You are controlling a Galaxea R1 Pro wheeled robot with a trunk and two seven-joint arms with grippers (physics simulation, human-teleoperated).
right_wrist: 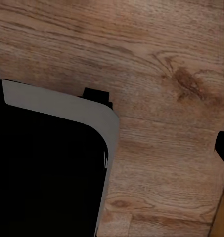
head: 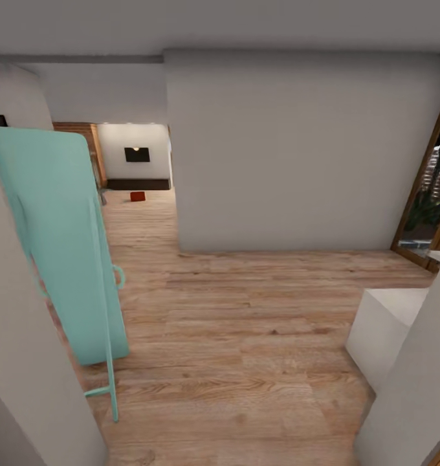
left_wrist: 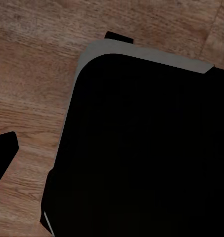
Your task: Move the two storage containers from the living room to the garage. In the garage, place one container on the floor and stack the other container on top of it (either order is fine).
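Jaws first: of the left gripper [left_wrist: 4, 148] just one dark tip is peeking in, and the same goes for the right gripper [right_wrist: 223, 148], so I cannot tell whether either pair is standing apart or together. Nothing is sitting between them as far as the pictures are showing.

Directly beneath both sets of jaws, the robot's own black base [left_wrist: 141, 148] with its grey rim is looming over light wood planks [right_wrist: 156, 59]. Both arms look to be hanging low, pointing down at the floor.

Moving outward, ahead of the jaws and off to the left side, a tall teal panel [head: 58, 239] is leaning by the wall. Off to the right, a white block [head: 385, 327] is sitting close in.

Far ahead of the jaws, way down the corridor, one red-orange container [head: 137, 196] is resting on the planks, tiny from here, with a big white wall [head: 297, 155] flanking the route.

My read: that box is looking stiff, smooth-walled and probably light if empty, but wide. I'd be pinching the open rim on two opposite walls, one gripper each, since slick flat sides are offering little grip.
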